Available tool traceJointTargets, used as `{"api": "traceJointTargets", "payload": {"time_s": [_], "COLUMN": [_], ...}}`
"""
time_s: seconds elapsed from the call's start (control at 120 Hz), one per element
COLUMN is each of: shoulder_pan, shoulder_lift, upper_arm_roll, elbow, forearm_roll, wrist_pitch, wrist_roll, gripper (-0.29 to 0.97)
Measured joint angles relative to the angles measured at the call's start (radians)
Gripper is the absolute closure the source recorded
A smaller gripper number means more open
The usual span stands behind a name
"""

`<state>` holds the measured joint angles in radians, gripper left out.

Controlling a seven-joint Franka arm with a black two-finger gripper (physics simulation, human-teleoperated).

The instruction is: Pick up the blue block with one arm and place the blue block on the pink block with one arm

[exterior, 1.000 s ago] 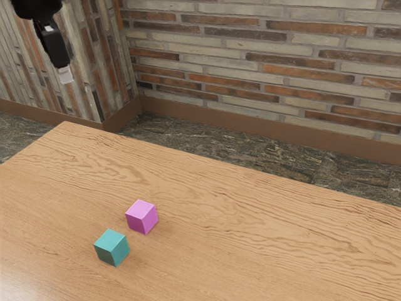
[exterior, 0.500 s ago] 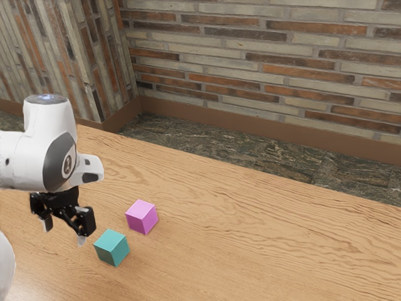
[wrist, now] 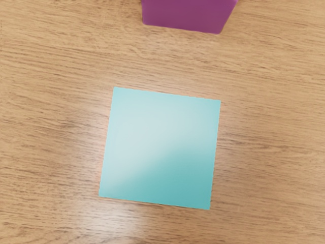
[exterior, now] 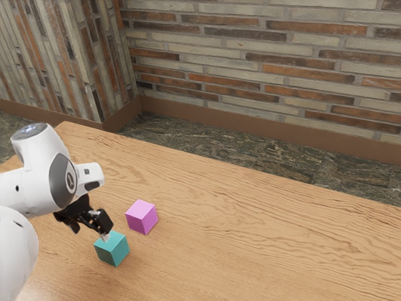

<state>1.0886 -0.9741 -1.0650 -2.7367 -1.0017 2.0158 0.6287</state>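
The blue block (exterior: 112, 248) sits flat on the wooden desk (exterior: 250, 238), and the black claw (exterior: 89, 230) hovers just above its top with fingers apart, gripping nothing. The cube looks rigid, light and smooth-sided, so a centred squeeze across two opposite flat faces should hold best. Just beyond, not touching it, stands the pink block (exterior: 141, 217), its top bare.

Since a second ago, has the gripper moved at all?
Yes. The gripper has come down from the exterior view's upper left corner and now hangs just above the blue block, which has stayed beside the pink block.
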Motion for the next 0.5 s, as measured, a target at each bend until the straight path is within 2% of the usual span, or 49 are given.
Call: {"api": "traceJointTargets", "payload": {"time_s": [0.05, 0.192, 0.283, 0.5], "shoulder_pan": [0.026, 0.097, 0.12, 0.253], "shoulder_lift": [0.004, 0.01, 0.01, 0.016], "upper_arm_roll": [-0.009, -0.114, -0.143, -0.195], "elbow": [-0.001, 0.002, 0.003, 0.098], "forearm_roll": [-0.021, -0.103, -0.144, -0.178], "wrist_pitch": [0.013, 0.033, 0.039, -0.039], "wrist_roll": [0.031, 0.107, 0.148, 0.22], "gripper": [0.0, 0.0, 0.0, 0.0]}}
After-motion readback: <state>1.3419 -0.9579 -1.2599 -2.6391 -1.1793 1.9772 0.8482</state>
